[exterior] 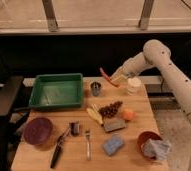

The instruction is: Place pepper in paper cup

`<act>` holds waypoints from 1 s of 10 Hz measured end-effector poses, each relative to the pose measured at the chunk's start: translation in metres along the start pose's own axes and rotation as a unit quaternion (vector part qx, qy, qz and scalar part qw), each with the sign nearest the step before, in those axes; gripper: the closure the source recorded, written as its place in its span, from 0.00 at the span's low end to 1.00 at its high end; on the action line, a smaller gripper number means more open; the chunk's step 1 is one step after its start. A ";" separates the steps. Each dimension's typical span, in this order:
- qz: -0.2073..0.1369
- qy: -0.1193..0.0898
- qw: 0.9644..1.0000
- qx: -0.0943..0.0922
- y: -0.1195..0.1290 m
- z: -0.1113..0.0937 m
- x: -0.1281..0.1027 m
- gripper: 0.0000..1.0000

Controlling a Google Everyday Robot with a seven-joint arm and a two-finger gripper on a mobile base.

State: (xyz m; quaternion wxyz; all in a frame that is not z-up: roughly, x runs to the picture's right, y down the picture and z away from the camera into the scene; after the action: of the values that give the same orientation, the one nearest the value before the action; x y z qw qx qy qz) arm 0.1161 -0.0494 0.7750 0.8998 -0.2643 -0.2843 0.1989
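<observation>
Hand [117, 78] up in the air, upper middle of the frame, clamped on the pepper [107, 76]. Pepper poking out to the left, above the table [144, 112]. Paper cup [134, 85] just right of the hand, a bit lower. Best to slide right, get the pepper over the round rim, tip it down, go low, then let go softly. Not from high: easy to tip the cup.
</observation>
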 end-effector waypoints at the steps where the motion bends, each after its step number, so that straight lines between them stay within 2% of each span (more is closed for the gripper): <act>1: 0.004 -0.003 1.000 0.025 -0.007 -0.003 0.000 1.00; 2: 0.007 -0.005 0.998 0.055 -0.019 -0.009 0.003 1.00; 3: 0.010 -0.004 0.995 0.098 -0.044 -0.015 0.006 1.00; 5: 0.022 -0.002 0.990 0.140 -0.068 -0.028 0.017 1.00; 6: 0.032 0.000 0.986 0.163 -0.080 -0.037 0.025 1.00; 7: 0.046 0.003 0.981 0.189 -0.091 -0.046 0.036 1.00; 10: 0.089 -0.007 0.969 0.231 -0.106 -0.066 0.062 1.00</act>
State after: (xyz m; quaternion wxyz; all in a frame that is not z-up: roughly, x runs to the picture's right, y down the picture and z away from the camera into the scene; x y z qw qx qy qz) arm 0.2258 -0.1247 0.8172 0.9132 -0.0720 -0.2128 0.3400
